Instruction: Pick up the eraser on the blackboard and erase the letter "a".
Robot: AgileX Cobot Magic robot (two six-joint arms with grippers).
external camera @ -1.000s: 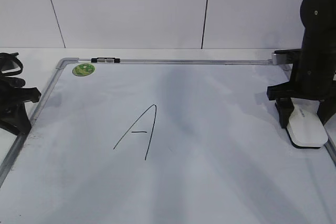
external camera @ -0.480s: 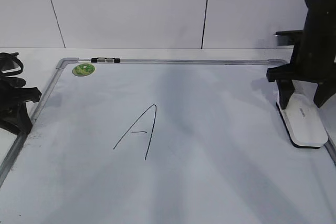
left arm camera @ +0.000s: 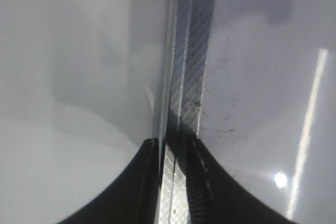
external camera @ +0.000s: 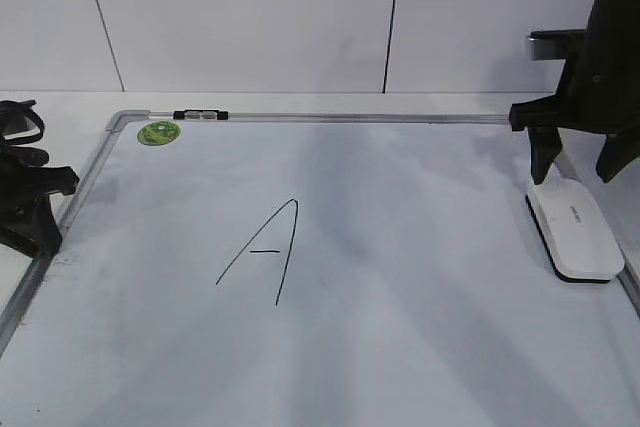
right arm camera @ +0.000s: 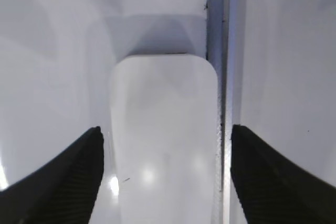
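The eraser point(external camera: 575, 230), a white rounded block, lies flat on the blackboard point(external camera: 420, 277) against its right frame edge. My right gripper point(external camera: 575, 175) hangs open just above the eraser's far end, not touching it. In the right wrist view the eraser point(right arm camera: 163, 87) lies below and between the spread jaws point(right arm camera: 166, 129). No small letter "a" shows; only a tall angular capital "A" point(external camera: 265, 252) is drawn left of the board's middle. My left gripper point(external camera: 35, 217) rests at the board's left edge, its jaws point(left arm camera: 173, 142) shut with a thin slit over the frame.
A round green sticker point(external camera: 159, 132) sits in the board's far left corner. The grey metal frame point(right arm camera: 216, 35) runs right beside the eraser. A white panelled wall point(external camera: 250, 17) stands behind the table.
My right gripper rose from around the eraser, which already lay flat on the board. The left arm has not moved.
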